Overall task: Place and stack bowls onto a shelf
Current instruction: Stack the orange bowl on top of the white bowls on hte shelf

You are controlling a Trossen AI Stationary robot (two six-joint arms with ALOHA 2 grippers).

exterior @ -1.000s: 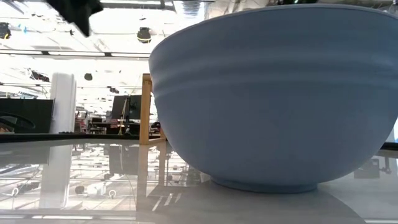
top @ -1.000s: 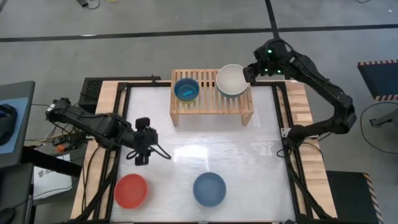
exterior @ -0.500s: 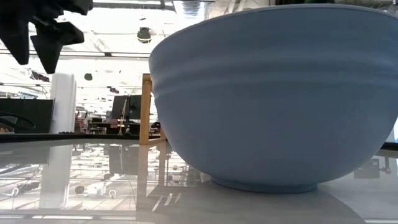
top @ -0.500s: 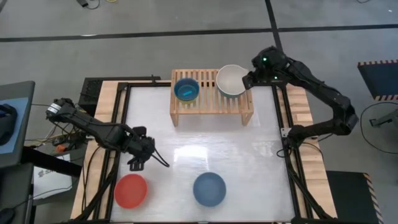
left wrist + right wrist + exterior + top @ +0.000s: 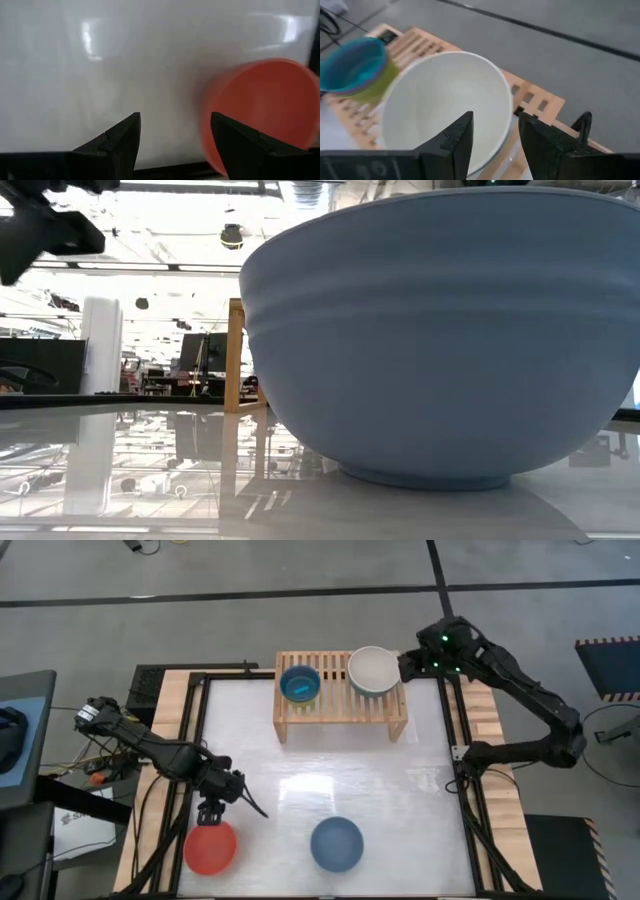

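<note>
The pale wooden shelf (image 5: 340, 705) stands at the table's far edge. On its right end rests the white bowl (image 5: 373, 670). On its left end sits a stack with the cyan bowl (image 5: 299, 683) on top and a lime green bowl (image 5: 380, 85) lower down. The red bowl (image 5: 210, 847) and the slate blue bowl (image 5: 336, 843) rest on the table near its near edge. My left gripper (image 5: 210, 812) is open, just beyond the red bowl's (image 5: 260, 110) far rim. My right gripper (image 5: 495, 120) is open at the white bowl's right rim (image 5: 509, 112), not touching it.
The slate blue bowl (image 5: 440, 330) fills most of the low view, with a shelf leg (image 5: 234, 355) behind it. The white tabletop (image 5: 330, 775) between shelf and near bowls holds nothing. A black frame (image 5: 196, 740) borders the table. Cables lie off the table's left side.
My left gripper has moved toward the table's near-left corner and down, from mid-table to the red bowl's far rim. My right gripper has barely moved, still at the white bowl's right rim. The white bowl stays on the shelf.
</note>
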